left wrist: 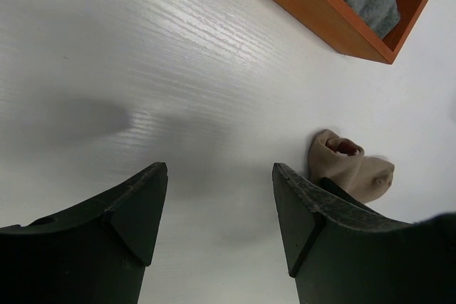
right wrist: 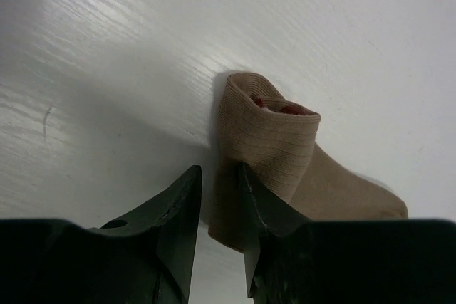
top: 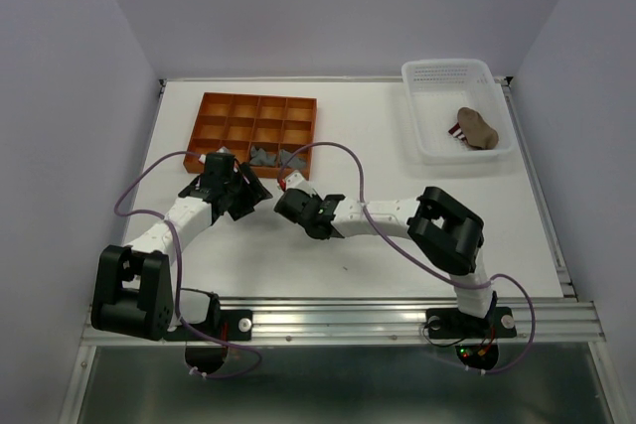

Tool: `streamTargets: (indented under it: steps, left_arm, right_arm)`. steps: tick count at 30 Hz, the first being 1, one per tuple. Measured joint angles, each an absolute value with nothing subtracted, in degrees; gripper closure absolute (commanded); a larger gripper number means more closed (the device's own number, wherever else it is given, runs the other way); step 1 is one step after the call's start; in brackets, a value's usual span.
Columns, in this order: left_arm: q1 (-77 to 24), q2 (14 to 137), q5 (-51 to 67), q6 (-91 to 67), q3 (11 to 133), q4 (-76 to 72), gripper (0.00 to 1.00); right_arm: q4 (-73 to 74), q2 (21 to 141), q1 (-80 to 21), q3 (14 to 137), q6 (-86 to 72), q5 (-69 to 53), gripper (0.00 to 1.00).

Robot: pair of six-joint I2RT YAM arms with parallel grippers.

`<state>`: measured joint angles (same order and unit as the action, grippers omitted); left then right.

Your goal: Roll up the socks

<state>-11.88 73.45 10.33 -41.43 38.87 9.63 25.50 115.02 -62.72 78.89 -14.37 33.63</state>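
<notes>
tan ribbed sock (right wrist: 267, 140), folded cuff | grainy white table (right wrist: 107, 48)

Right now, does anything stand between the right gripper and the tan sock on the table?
Nothing visible does. The tan sock lies on the table right at the right gripper's fingertips, its jaws slightly parted.

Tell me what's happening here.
Both arms meet at a bundled tan sock on the table, in front of the tray. The right gripper sits at the sock's edge, jaws narrow; whether it grips is unclear. The left gripper hovers open and empty beside it. The tray's near compartments hold grey socks, and a striped sock sits in the basket.
</notes>
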Motion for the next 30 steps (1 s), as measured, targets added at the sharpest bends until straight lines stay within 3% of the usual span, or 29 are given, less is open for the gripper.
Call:
streamTargets:
  steps: [8,11,12,21,30]
  left_arm:
    - [-11.88,73.54,10.5,-41.45,38.87,9.63,0.28]
    - [-11.88,74.04,10.57,-41.5,38.87,9.63,0.28]
    - [-11.88,74.15,10.57,-41.54,38.87,9.65,0.28]
    - [-11.88,74.17,10.94,-41.87,38.92,9.65,0.26]
    - [-13.26,74.13,11.88,-41.78,38.92,9.89,0.23]
  right_arm:
    - [25.06,115.55,-62.61,77.58,-15.09,35.0,0.72]
    - [24.84,115.55,-62.48,77.19,-15.27,35.81,0.96]
    - [24.84,115.55,-62.35,77.01,-15.27,36.07,0.99]
    - [21.58,114.28,-62.17,74.65,-14.04,34.96,0.99]
    - [13.04,105.01,-57.65,65.65,-16.75,15.99,0.99]
